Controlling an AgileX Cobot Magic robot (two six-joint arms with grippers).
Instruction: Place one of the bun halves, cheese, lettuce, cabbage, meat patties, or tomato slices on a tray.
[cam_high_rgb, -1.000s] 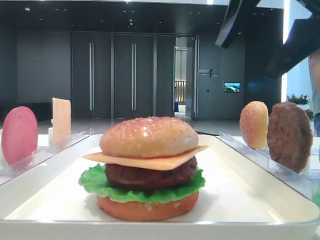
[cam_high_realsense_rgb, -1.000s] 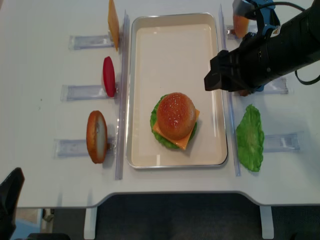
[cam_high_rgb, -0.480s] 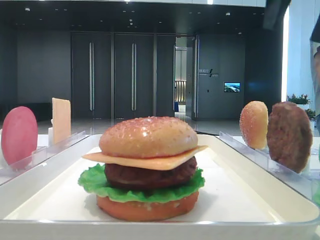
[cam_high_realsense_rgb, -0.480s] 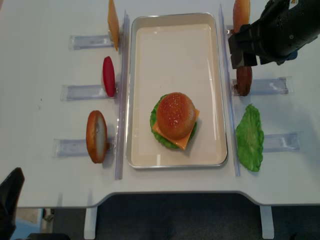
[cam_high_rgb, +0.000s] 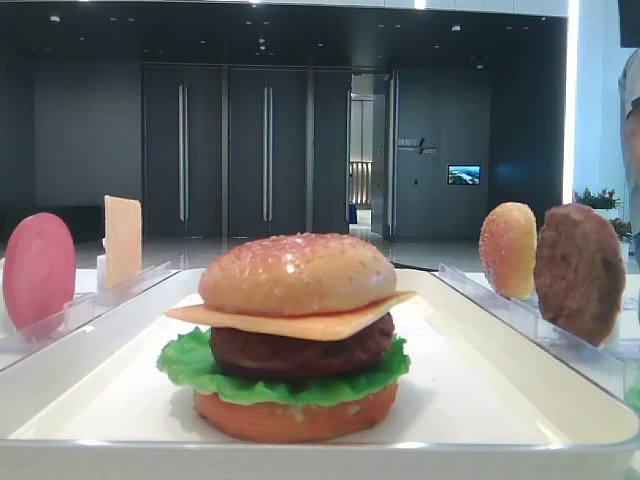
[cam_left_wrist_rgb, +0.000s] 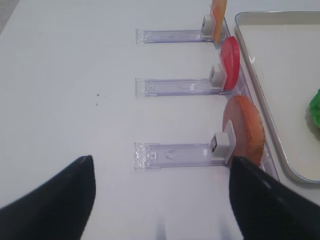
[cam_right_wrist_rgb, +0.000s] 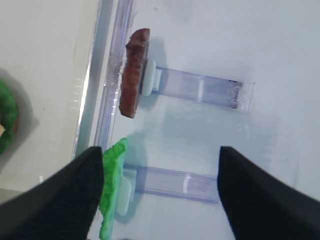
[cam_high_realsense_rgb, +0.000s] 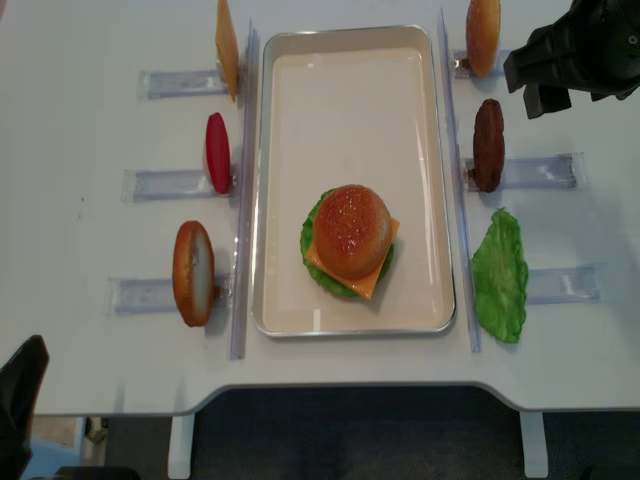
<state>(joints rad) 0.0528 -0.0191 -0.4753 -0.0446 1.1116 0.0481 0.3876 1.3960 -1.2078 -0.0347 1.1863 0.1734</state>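
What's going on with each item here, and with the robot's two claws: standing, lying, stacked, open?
tray: holds one stacked burger.
burger: complete, bun on top.
spare bun: upright in rack.
patty: upright in rack.
lettuce: upright in rack.
tomato slice: upright.
cheese: upright.
right gripper: open, empty.
left gripper: open, empty.

Clear slotted racks on white table

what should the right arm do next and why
Probably keep pulling the right gripper clear of the tray. Its jaws are open and empty, and the burger already stands stacked: bun base, lettuce, patty, cheese, bun top. Nothing on the tray looks unfinished.
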